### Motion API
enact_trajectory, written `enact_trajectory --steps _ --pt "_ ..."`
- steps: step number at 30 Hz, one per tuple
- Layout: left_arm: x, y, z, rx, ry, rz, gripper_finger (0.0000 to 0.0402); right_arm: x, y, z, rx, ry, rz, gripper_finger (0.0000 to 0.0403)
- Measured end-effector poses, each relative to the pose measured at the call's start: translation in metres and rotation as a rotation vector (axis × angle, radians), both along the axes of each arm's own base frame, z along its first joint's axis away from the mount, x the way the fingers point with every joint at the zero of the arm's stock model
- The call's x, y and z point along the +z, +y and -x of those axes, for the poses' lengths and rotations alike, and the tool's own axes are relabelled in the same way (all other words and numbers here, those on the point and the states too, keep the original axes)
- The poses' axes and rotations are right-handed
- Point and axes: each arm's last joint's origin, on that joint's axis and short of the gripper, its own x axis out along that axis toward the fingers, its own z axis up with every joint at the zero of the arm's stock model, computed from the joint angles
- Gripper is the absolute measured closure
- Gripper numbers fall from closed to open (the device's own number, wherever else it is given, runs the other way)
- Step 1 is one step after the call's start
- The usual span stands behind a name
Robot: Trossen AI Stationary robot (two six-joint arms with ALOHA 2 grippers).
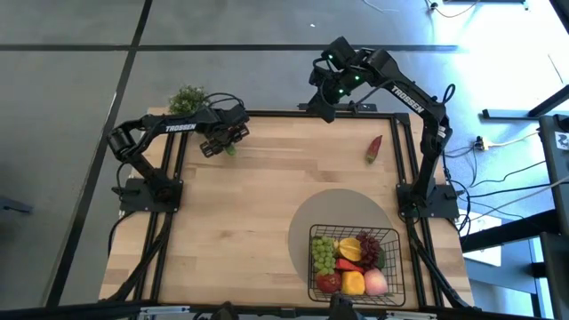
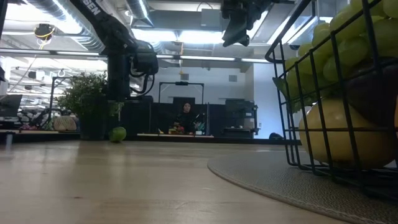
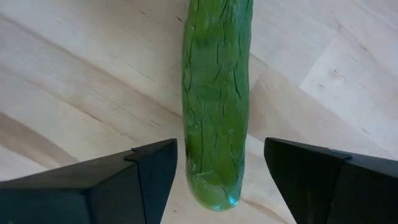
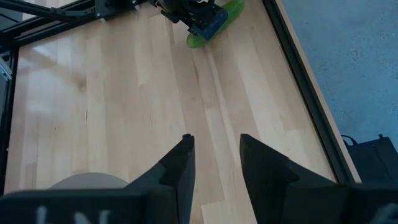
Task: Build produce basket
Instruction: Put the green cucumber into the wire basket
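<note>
A: Item one, cucumber (image 3: 216, 106)?
B: Dark green, long, skin wrinkled lengthwise, blunt glossy end. It lies flat on the wooden table (image 1: 258, 213), near the far left corner, just in front of the potted plant (image 1: 188, 99).

A: Left gripper (image 1: 216, 142)?
B: Lowered over the cucumber, arm folded back at the elbow and reaching in from the table's left edge. Fingers spread wide, one on each side of the cucumber's end, neither touching it. Nothing is gripped.

A: Position of the cucumber relative to that claw?
B: Between the two fingers, closer to one than the other, with its length running away from the wrist.

A: Item two, basket (image 1: 396, 283)?
B: Black wire mesh, rectangular, open top. It stands on a round grey mat (image 1: 342, 218) at the near right of the table. Contents: green grapes (image 1: 324, 253), dark purple grapes (image 1: 368, 244), a yellow fruit (image 1: 353, 283), a pink peach (image 1: 375, 282), and red and orange pieces I cannot name with certainty.

A: Item three, chili (image 1: 374, 148)?
B: Red, small, lying alone on the bare wood near the far right side, well apart from the basket.

A: Right gripper (image 1: 324, 95)?
B: Raised high above the table's far edge, arm arched upward. Fingers parted with a narrow gap, empty.
</note>
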Motion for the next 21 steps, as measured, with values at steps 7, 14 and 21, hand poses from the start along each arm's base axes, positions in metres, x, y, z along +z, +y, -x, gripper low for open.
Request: enact_trajectory --steps 7,14,21 --pt "-0.011 0.001 -0.003 0.000 0.023 0.041 0.0188 0.000 0.000 0.000 0.000 0.000 0.000 0.0286" --pt "-0.027 0.002 -0.007 0.035 -0.005 0.138 0.0208 0.000 0.000 0.000 0.000 0.000 0.000 0.0286" --pt "-0.027 0.002 -0.007 0.075 -0.012 0.140 0.0250 0.000 0.000 0.000 0.000 0.000 0.000 0.0286"
